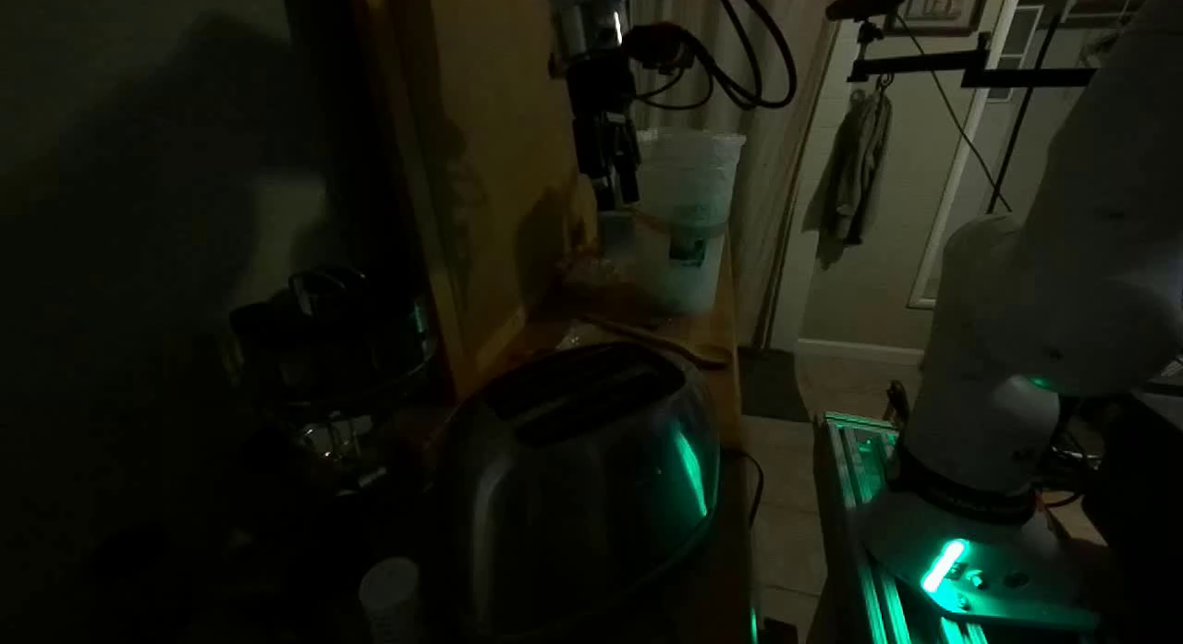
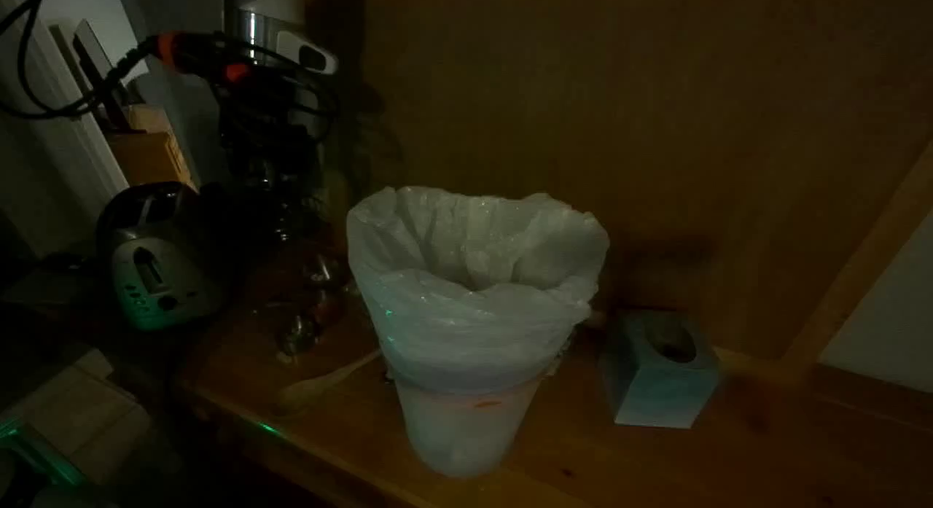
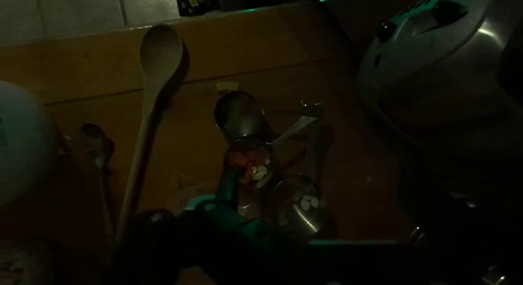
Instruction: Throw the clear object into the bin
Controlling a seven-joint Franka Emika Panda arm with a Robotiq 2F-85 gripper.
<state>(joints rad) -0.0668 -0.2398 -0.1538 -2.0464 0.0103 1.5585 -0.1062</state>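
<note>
Hanging over the desk, the gripper has what looks like a clear object half hidden beside it; a strip of wood runs between the cups and toaster, and look, the spoon and the bin both near the desk's edge: round shiny cups, smooth spoon, milky tapered bin, crinkled liner

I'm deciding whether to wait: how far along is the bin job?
Done: the bin stands upright, its white liner open at the top. In hand: the gripper hangs beside the bin, not over its mouth; too dark to tell whether it holds anything. Left, probably: the drop itself; faint clear plastic near the gripper in the wrist view may be the object. The bin's inside bottom is hidden.
</note>
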